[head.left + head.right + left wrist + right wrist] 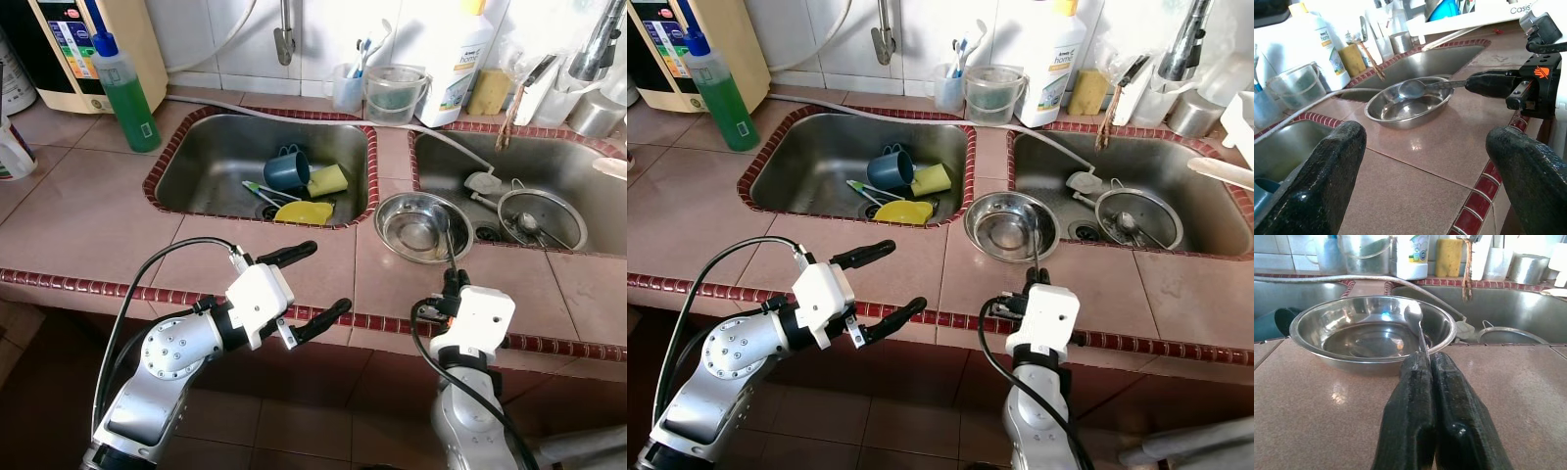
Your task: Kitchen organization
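Observation:
A shallow steel bowl [385,221] sits on the pink tiled counter [88,211] between the two sinks. My right gripper [452,283] is at the counter's front edge, shut on the handle of a metal spoon [1414,315]. The spoon's head reaches over the near rim of the steel bowl [1308,319]. My left gripper [329,279] is open above the counter's front edge, left of the bowl, with nothing between its fingers [1332,166]. In the left wrist view the spoon [1415,88] lies across the bowl.
The left sink [196,157] holds a blue mug [287,168], a yellow sponge [328,180] and a yellow dish [304,211]. A strainer [542,217] lies in the right sink. A green soap bottle [125,88], a clear jug [394,93] and a white detergent bottle [460,59] stand along the back.

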Tool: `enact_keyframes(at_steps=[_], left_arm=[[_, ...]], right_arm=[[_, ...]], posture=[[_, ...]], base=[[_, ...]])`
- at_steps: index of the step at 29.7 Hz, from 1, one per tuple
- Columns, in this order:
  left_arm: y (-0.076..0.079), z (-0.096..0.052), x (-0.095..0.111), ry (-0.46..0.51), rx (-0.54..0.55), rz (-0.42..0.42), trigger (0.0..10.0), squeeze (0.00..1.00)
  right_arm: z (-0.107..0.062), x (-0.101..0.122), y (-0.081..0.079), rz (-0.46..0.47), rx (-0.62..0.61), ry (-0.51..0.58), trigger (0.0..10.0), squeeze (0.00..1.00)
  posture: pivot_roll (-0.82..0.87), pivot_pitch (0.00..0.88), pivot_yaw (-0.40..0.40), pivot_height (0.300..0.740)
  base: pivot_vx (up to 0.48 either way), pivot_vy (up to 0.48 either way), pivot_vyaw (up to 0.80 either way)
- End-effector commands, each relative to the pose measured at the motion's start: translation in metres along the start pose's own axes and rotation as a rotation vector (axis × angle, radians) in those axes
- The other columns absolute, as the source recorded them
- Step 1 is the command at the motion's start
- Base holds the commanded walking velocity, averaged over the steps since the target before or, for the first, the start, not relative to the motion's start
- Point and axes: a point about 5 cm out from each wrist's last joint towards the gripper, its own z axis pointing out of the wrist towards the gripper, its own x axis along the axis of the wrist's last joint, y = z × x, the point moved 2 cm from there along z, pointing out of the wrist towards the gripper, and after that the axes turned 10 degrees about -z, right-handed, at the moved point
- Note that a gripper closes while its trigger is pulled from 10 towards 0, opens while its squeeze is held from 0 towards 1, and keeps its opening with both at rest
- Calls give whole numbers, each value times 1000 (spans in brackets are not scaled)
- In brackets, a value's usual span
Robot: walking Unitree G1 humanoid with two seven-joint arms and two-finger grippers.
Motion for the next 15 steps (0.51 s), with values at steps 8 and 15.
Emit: enact_keyframes(at_steps=[8, 15], left_arm=[[2, 0, 4, 8, -23, 7, 10000, 0], [-4, 0, 7, 17, 2, -1, 10000, 0]], right_arm=[[-3, 3, -5, 60, -16, -2, 0, 0], [-2, 18, -7, 83, 37, 94, 4745, 0]], posture=[[-220, 122, 15, 732], [-221, 119, 11, 732]], base=[[0, 0, 0], [0, 0, 0]])
